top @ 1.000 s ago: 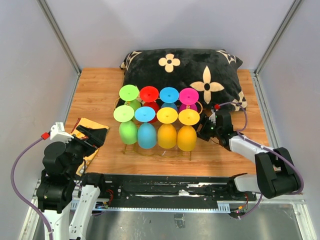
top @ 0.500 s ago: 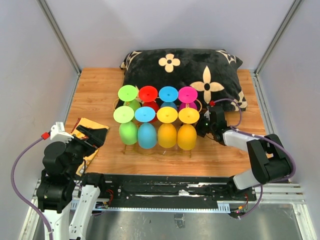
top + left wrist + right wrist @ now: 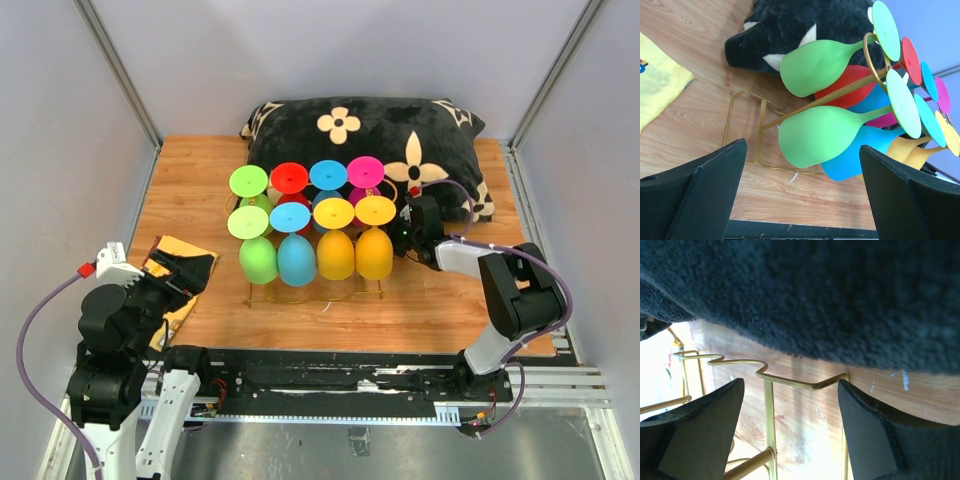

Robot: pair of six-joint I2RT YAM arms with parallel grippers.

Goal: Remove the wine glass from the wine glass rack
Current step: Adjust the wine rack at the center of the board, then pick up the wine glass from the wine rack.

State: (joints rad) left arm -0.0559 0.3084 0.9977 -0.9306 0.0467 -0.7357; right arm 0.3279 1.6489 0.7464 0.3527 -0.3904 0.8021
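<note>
1. The thin gold wire wine glass rack (image 3: 767, 410) stands on the light wooden bench (image 3: 190, 180), just in front of a black plush pillow (image 3: 360, 125) with cream flowers. Eight coloured wine glasses hang bowl-down from its rails in two rows of four
2. The right tool (image 3: 408, 238) sits at the rack's right end, just beside the orange-yellow wine glass (image 3: 373, 255) in the front row. Its jaws are parted and grasp nothing: the wrist view shows only the rack's wire foot and bare wood between the fingers, with the pillow above
3. The left tool (image 3: 172, 275) is released wide over a yellow cloth (image 3: 165, 250) at the bench's left, well apart from the rack
4. The step in hand looks like the reach: no glass is gripped, and all of them hang on the rack
5. Next, the right tool probably needs to come round onto that nearest glass's bowl or stem, clench gently, then slide its foot out along the rails. The light rack may drag along
</note>
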